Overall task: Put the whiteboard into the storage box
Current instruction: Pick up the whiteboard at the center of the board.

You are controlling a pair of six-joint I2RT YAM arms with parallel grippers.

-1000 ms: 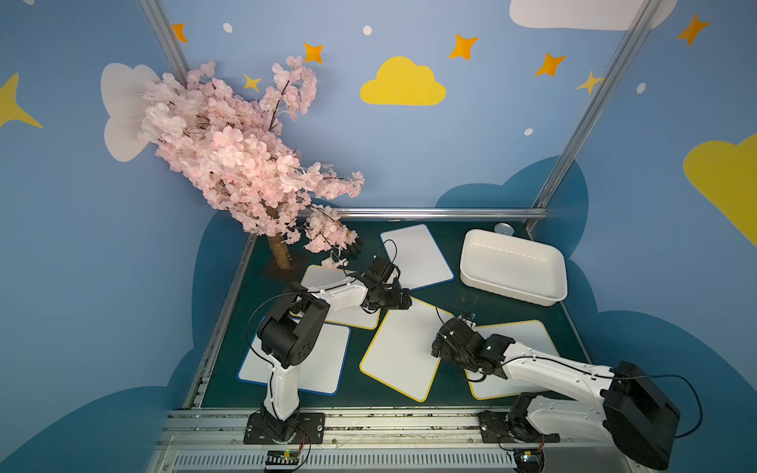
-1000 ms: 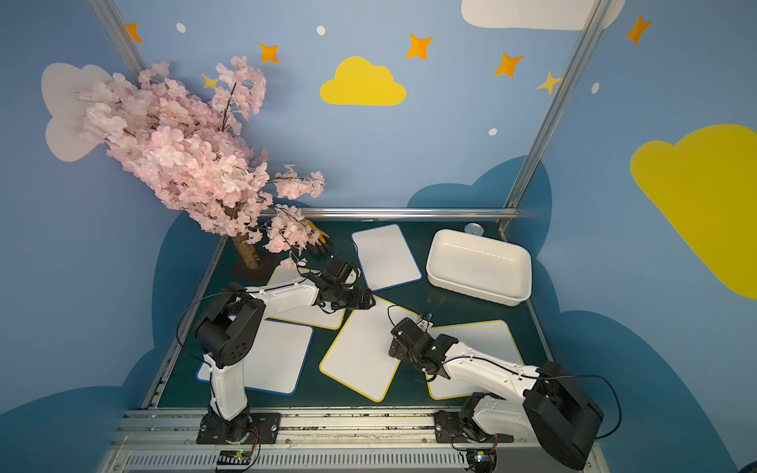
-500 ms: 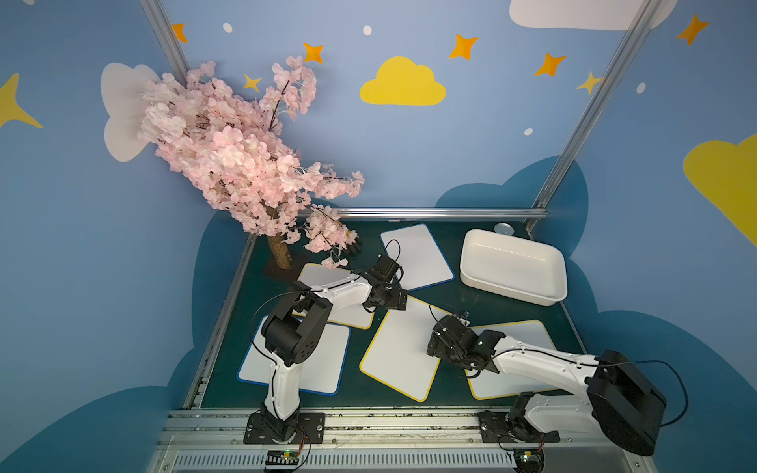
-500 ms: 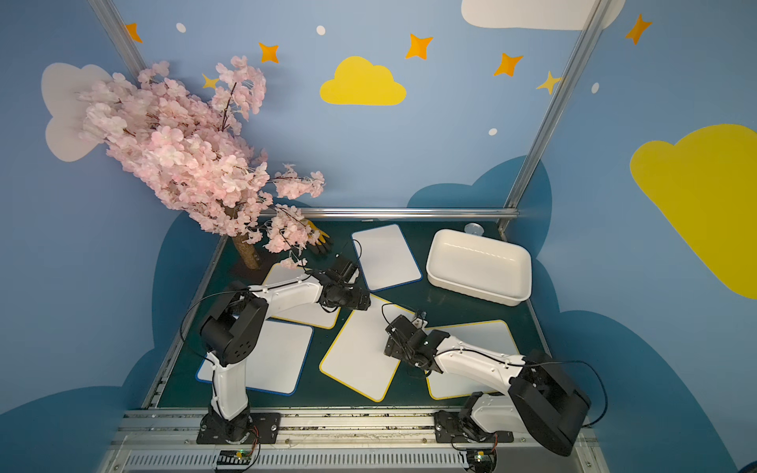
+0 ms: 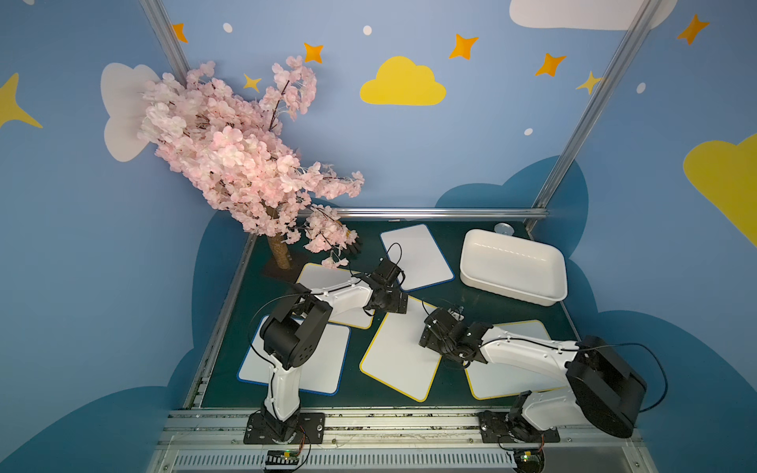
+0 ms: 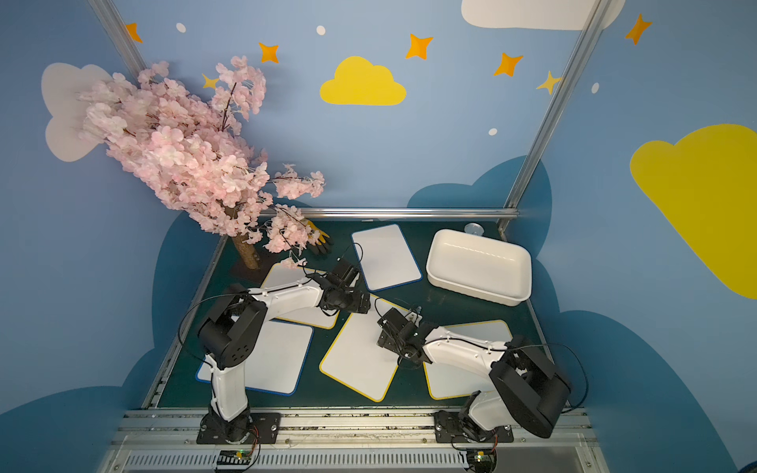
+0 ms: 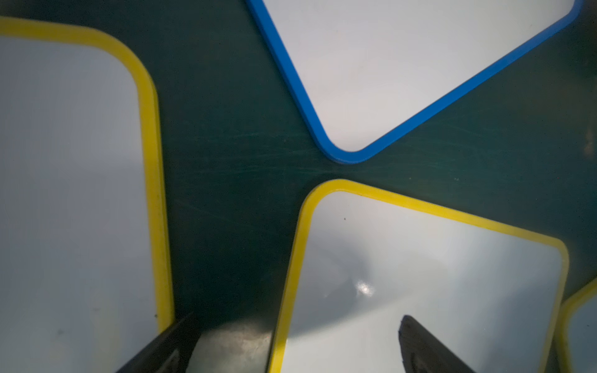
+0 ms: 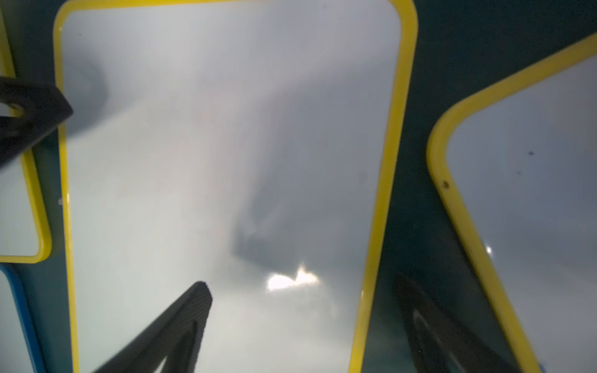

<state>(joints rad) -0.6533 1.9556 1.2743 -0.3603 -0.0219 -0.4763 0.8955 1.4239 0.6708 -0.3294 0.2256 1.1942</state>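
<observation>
Showing left arm (image 5: 282,385) and right arm (image 5: 520,352) built alike, pairing smooth white link shells with boxy black joint housings. Bearing a ring of small holes on the left arm's round black elbow housing (image 5: 297,346). Trailing thin black cables (image 5: 665,381) in loose loops beside the links. Sitting on flat black base plates (image 5: 313,428) dotted with pale screw heads. Ending in tapered black fingers (image 8: 181,323) of the right gripper (image 8: 300,281), showing a fine woven texture.
</observation>
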